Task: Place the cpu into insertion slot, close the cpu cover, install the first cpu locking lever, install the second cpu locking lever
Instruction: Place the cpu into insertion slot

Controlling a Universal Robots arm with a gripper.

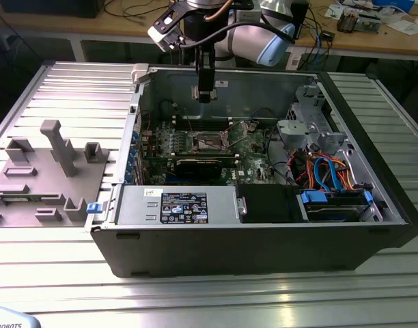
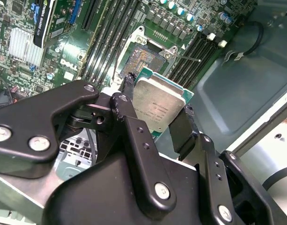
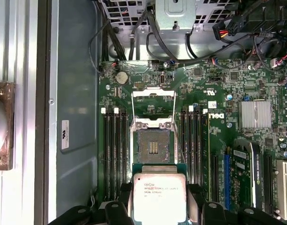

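One of four steps in hand: placing. Open case [image 1: 263, 253], motherboard [image 3: 200, 93] exposed; the gripper [image 1: 204, 97] hangs above it. Hinged cpu cover [image 3: 153, 123] stands raised, insertion slot [image 3: 153, 146] bare. Fingers [image 2: 129, 117] clamp the cpu [image 3: 158, 197] by opposite edges, near the slot, unseated. Seating calls for squaring chip over slot.

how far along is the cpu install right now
Done: nothing seated; the socket is bare and the cpu cover stands open. In hand: the gripper is shut on the cpu, above the board. Left: seating it, closing the cover, both locking steps.
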